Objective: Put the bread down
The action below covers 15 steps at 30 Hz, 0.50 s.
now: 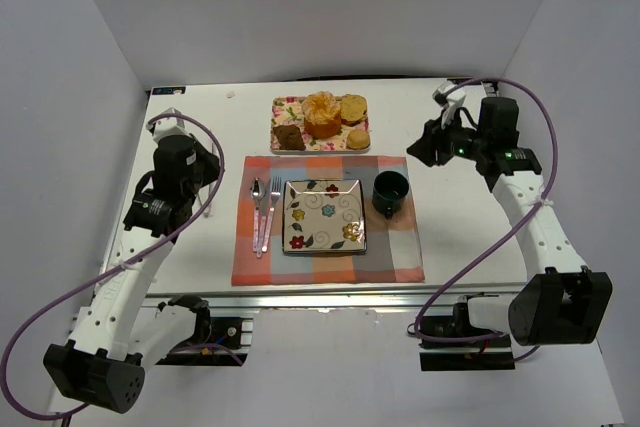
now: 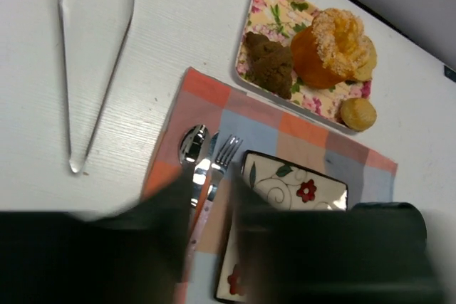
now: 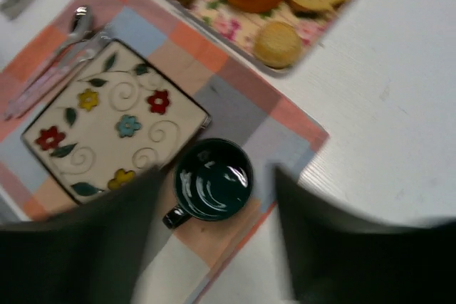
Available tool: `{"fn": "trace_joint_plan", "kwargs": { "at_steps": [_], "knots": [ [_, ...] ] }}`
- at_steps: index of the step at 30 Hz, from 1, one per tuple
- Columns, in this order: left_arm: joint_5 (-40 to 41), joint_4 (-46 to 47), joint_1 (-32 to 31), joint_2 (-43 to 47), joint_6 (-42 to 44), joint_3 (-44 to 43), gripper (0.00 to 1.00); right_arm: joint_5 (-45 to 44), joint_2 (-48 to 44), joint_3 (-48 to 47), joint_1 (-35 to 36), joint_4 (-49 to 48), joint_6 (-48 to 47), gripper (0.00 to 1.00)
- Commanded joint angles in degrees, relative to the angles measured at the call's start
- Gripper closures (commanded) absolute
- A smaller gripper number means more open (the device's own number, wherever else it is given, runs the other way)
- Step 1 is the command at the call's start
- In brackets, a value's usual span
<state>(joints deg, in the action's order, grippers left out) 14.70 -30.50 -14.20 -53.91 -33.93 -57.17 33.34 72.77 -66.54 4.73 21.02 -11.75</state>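
Note:
A floral tray [image 1: 283, 107] at the back holds the bread: a big orange muffin-like loaf [image 1: 321, 114], a brown piece [image 1: 291, 137], a round slice [image 1: 354, 107] and a small bun [image 1: 358, 138]. An empty flowered square plate [image 1: 324, 215] lies on a checked placemat [image 1: 400, 252]. My left gripper [image 1: 207, 169] hovers left of the mat, its jaws a little apart and empty [image 2: 214, 204]. My right gripper [image 1: 425, 147] hovers right of the tray, open and empty [image 3: 214, 176]. The tray also shows in the left wrist view [image 2: 265, 6] and in the right wrist view [image 3: 228, 28].
A dark green mug [image 1: 390, 193] stands on the mat right of the plate. A spoon [image 1: 256, 209] and a fork [image 1: 270, 209] lie left of the plate. Metal tongs [image 2: 92, 69] lie on the white table at the far left.

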Motion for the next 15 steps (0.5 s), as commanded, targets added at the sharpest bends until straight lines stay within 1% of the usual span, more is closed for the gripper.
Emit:
{"fn": "trace_joint_plan", "kwargs": {
  "at_steps": [1, 2, 3, 4, 5, 6, 7, 8, 9, 10, 11, 12, 13, 14, 15],
  "knots": [
    [1.9, -1.5, 0.0, 1.1, 0.8, -0.6, 0.92, 15.7, -2.6, 2.9, -0.2, 1.5, -12.9, 0.66],
    [2.4, -1.7, 0.0, 1.0, 1.6, -0.6, 1.0, 17.8, -2.9, 3.4, -0.2, 1.4, -14.1, 0.9],
    [3.0, -1.9, 0.0, 0.8, 1.9, -0.6, 1.0, 19.8, -3.2, 3.7, -0.2, 1.9, -15.7, 1.0],
    [3.6, -2.5, 0.0, 0.7, 2.1, -0.5, 1.0, 21.0, -3.5, 4.3, -0.2, 2.2, -16.8, 1.0],
    [4.7, -2.8, 0.0, 0.3, 2.7, -0.6, 0.93, 21.8, -3.8, 4.8, -0.2, 1.3, -16.8, 0.91],
    [5.5, -4.2, 0.0, -0.2, 3.0, -0.8, 0.77, 22.5, -3.9, 4.9, -0.2, 1.3, -16.7, 0.6],
    [6.6, -5.3, 0.0, -0.9, 3.5, -1.1, 0.56, 23.3, -3.6, 4.8, -0.2, 1.7, -16.6, 0.31],
    [9.2, -6.7, 0.3, -2.7, 3.9, -2.0, 0.23, 23.7, -2.9, 4.5, -0.2, 2.8, -16.7, 0.25],
    [10.2, -7.9, 0.5, -3.7, 4.5, -2.3, 0.18, 24.3, -2.4, 4.0, -0.2, 3.9, -17.3, 0.22],
    [10.7, -9.6, 0.8, -4.7, 6.3, -2.4, 0.14, 25.2, -1.9, 3.4, -0.2, 5.2, -18.1, 0.15],
    [9.6, -9.7, 2.1, -6.6, 7.4, -2.2, 0.1, 25.4, -1.1, 2.3, -0.2, 7.5, -20.0, 0.13],
    [8.4, -9.5, 3.0, -7.7, 8.4, -1.7, 0.09, 25.5, -0.9, 2.1, -0.2, 8.3, -20.9, 0.12],
    [7.0, -9.1, 5.4, -8.9, 10.3, -1.5, 0.06, 26.6, -0.8, 2.1, -0.2, 9.3, -24.6, 0.11],
    [4.1, -9.1, 6.8, -10.2, 11.3, -1.2, 0.02, 26.6, -1.0, 2.5, -0.2, 10.3, -25.5, 0.11],
    [2.9, -8.7, 9.2, -12.9, 13.7, -0.9, 0.02, 26.4, -1.1, 3.2, -0.2, 9.6, -25.5, 0.11]
  ]
}}
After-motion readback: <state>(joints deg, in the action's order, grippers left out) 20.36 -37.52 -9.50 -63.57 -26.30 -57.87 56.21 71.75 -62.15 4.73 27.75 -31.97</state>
